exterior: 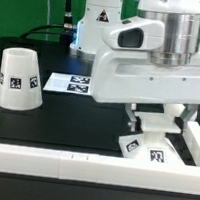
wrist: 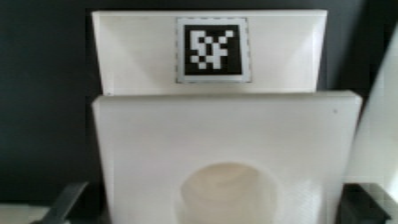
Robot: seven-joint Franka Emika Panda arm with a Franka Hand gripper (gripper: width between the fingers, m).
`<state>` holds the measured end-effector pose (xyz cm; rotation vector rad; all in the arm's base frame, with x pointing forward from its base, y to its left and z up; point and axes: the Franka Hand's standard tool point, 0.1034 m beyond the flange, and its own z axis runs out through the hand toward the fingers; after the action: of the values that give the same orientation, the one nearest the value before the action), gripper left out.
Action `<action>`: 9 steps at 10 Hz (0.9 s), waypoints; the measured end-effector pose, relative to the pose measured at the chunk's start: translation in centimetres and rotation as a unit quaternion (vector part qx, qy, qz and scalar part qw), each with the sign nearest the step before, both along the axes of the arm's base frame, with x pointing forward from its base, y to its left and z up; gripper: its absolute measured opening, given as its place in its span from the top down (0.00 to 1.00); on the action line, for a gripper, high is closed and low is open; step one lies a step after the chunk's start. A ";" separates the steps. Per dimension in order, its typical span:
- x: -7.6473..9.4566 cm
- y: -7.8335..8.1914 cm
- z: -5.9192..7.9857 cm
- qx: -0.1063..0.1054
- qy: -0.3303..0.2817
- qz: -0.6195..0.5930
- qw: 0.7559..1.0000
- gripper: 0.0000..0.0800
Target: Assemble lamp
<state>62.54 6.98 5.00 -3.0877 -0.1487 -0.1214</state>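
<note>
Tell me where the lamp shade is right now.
In the exterior view the shade stands on the black table at that view's far left, just left of the marker board and well away from the robot arm.

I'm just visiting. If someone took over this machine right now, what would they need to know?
Gripper: low over the base, fingers on either side of it. They are gripping it.
Shade: stands alone, wide end down, at the exterior view's left, near the marker board.
Bulb: the wrist view shows a rounded white shape between the fingers. It could be the bulb or a socket.
Done: nothing is visibly joined.
Left: probably bulb into base, then shade on top.
</note>
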 end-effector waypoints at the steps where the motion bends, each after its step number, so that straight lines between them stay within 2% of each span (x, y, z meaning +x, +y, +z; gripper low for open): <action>1: 0.7 0.6 0.0 0.002 -0.003 -0.007 1.000 0.33; 6: 1.0 1.6 0.1 0.002 0.001 -0.011 1.000 0.33; 7: 1.0 1.6 0.0 0.002 0.001 -0.010 1.000 0.27; 8: 1.0 1.6 0.0 0.002 0.001 -0.010 1.000 0.27; 9: 1.0 1.6 0.0 0.002 0.001 -0.009 1.000 0.15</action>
<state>63.50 8.59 5.05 -3.0853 -0.1190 -0.1200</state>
